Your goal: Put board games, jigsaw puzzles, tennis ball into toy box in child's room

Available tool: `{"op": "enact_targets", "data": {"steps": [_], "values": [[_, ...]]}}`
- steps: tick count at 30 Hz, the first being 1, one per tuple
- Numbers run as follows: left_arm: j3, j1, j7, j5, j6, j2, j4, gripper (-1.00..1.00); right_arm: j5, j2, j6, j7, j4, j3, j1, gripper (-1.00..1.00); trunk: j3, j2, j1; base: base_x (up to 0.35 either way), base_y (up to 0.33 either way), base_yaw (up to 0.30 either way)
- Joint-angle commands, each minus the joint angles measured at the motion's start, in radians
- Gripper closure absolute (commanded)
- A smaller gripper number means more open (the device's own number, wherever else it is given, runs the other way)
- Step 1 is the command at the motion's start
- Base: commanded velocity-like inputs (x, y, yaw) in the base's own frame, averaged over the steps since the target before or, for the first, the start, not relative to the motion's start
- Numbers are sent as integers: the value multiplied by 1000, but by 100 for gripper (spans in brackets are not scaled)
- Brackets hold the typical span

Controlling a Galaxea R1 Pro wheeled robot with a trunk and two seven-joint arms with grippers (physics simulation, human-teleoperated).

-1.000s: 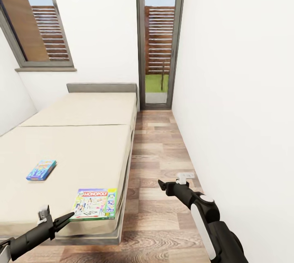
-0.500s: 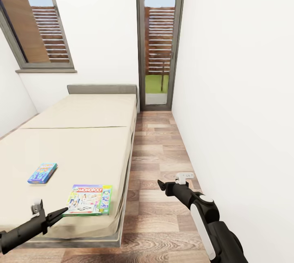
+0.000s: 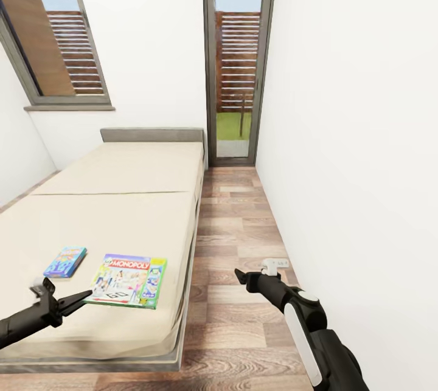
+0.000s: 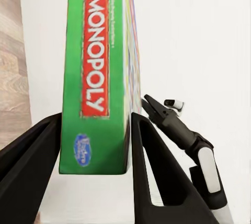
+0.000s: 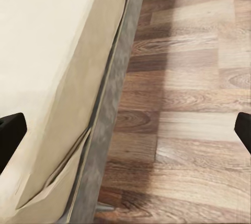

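Note:
Two board games are on the bed [image 3: 121, 221]. The small blue one [image 3: 65, 261] lies flat on the beige mattress. My left gripper [image 3: 78, 301] is shut on the near edge of the larger, green-edged Monopoly box [image 3: 128, 280], which is slightly tilted near the bed's right edge. In the left wrist view the box's green side [image 4: 94, 78] stands between my left gripper's [image 4: 94, 130] two black fingers. My right gripper [image 3: 242, 275] hangs open over the wood floor beside the bed, with nothing between its fingers [image 5: 10, 132]. The table, toy box, jigsaw puzzles and tennis ball are out of view.
A wood-plank aisle [image 3: 234, 221] runs between the bed's dark grey frame [image 5: 112, 114] and the white right wall [image 3: 353, 166]. A tall glazed door [image 3: 237, 62] closes the far end. A window [image 3: 61, 32] sits higher up, to the left of the headboard [image 3: 152, 134].
The Monopoly box has moved with my left gripper, leftward and away from the bed's near corner, closer to the blue game. The view has shifted a little. My right arm has barely moved.

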Motion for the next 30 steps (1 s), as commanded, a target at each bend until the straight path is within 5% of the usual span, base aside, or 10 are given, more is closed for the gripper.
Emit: {"op": "enact_targets", "data": {"steps": [1, 6, 12, 22, 30], "values": [[-24, 0, -4, 0, 11, 0, -6, 100, -6, 1, 5, 2, 3, -2, 0, -100, 2, 7, -4, 0, 0, 0], [-102, 0, -4, 3, 14, 4, -45, 100, -65, -4, 5, 1, 21, -3, 2, -100, 18, 42, -23, 0, 0, 0], [-117, 2, -4, 6, 40, 26, -91, 100, -131, -3, -15, 0, 149, -4, 25, -100, 37, 84, -46, -98, 0, 0], [-120, 3, -4, 6, 43, 29, -99, 100, -137, -10, -181, 3, 454, -52, 27, -100, 68, 154, -85, -48, 0, 0], [-121, 3, -4, 5, 43, 29, -100, 100, -138, -13, -258, 10, 578, -74, 27, -100, 93, 210, -115, -1, 0, 0]]}}
